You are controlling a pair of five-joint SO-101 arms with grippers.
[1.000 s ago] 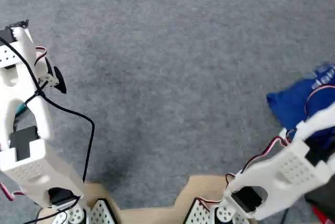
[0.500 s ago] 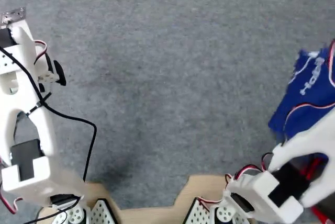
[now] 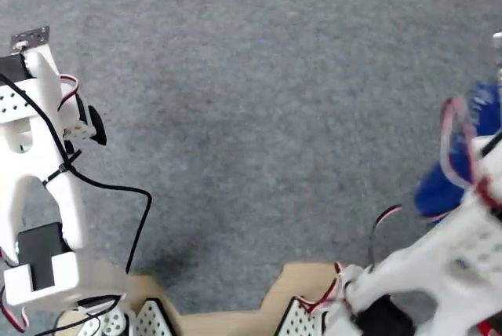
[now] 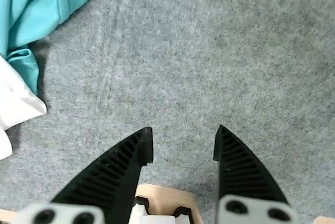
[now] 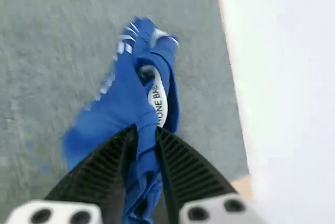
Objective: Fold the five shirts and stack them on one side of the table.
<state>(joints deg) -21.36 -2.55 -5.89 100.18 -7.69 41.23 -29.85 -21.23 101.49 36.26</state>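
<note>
A blue shirt (image 5: pixel 133 90) with white print hangs bunched from my right gripper (image 5: pixel 148 130), which is shut on its cloth. In the high view the blue shirt (image 3: pixel 447 187) shows at the right edge of the table, beside the right arm (image 3: pixel 451 257). My left gripper (image 4: pixel 180 148) is open above bare grey felt, nothing between its fingers. A teal shirt (image 4: pixel 39 4) and a white shirt (image 4: pixel 15 103) lie crumpled off to one side of it. The left arm (image 3: pixel 39 171) stands at the table's left edge.
The grey felt mat (image 3: pixel 259 116) covers the table. A wooden base plate (image 3: pixel 227 312) with both arm mounts sits at the near edge. In the right wrist view, a pale floor (image 5: pixel 282 77) runs past the table's edge.
The right arm has swung outward and lifted, carrying the blue shirt up and toward the right edge. The left arm has shifted only slightly.
</note>
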